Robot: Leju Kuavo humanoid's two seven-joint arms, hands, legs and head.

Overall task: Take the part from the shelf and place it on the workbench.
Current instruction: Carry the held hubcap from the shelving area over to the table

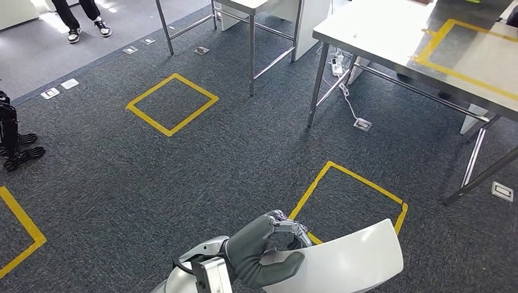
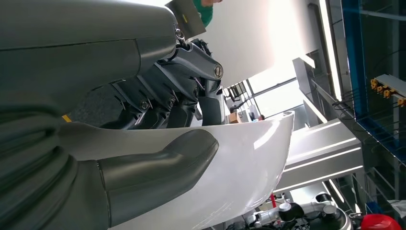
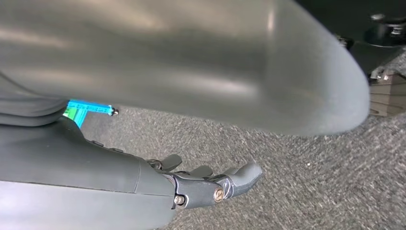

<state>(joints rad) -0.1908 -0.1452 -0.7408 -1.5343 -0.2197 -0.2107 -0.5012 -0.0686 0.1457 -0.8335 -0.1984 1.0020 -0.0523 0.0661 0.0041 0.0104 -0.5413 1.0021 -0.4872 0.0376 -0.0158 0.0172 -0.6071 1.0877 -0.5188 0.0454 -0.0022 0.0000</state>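
The part (image 1: 342,262) is a white, curved, shell-like panel at the bottom of the head view. My left hand (image 1: 262,250) grips its near edge, thumb on top and fingers curled over the rim. In the left wrist view the thumb (image 2: 158,167) presses on the white part (image 2: 239,158), with the darker fingers behind its edge. My right hand (image 3: 206,184) hangs over the carpet, fingers apart and holding nothing, its own grey thumb looming large close to the camera. The steel workbench (image 1: 379,30) stands at the upper right, marked with a yellow tape rectangle.
Yellow tape squares (image 1: 172,104) (image 1: 351,195) mark the dark carpet. A second metal table frame (image 1: 250,36) stands at the top centre. A cable and a floor socket (image 1: 362,124) lie by the workbench legs. A person's feet (image 1: 85,27) are at the top left, and dark equipment (image 1: 15,140) at the left edge.
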